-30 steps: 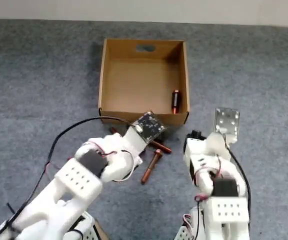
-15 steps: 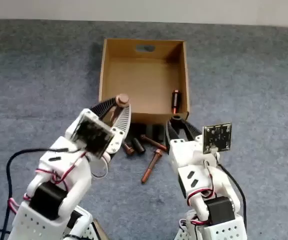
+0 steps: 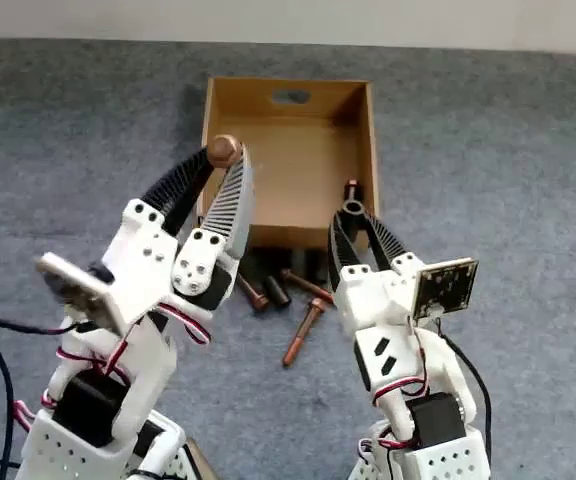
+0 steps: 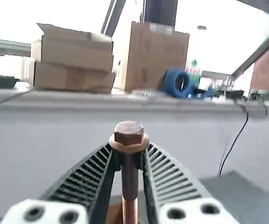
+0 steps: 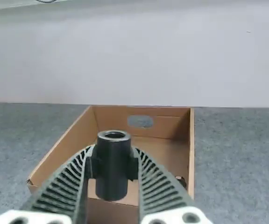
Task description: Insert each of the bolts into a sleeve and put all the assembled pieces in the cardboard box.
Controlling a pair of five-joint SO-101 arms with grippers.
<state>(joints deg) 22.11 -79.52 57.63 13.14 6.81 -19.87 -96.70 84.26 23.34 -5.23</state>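
**A:** Left claw [image 3: 223, 166] closed on a copper bolt [image 4: 129, 140], head poking past the tips. Right claw [image 3: 353, 218] closed on a black sleeve [image 5: 112, 163], bore facing out. We hold both raised by the near wall of the cardboard box [image 3: 372, 140], mid-desk [image 3: 68, 150].

**B:** We should match shank and bore axes first, then slide slowly, grips firm.

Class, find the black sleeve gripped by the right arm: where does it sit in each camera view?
High view: black sleeve in the right gripper, right of centre, overlapping the cardboard box's near right corner.
Left wrist view: faces the room beyond, past its own held bolt.
Right wrist view: the sleeve low centre, clamped upright.
Shared landmark: the cardboard box.
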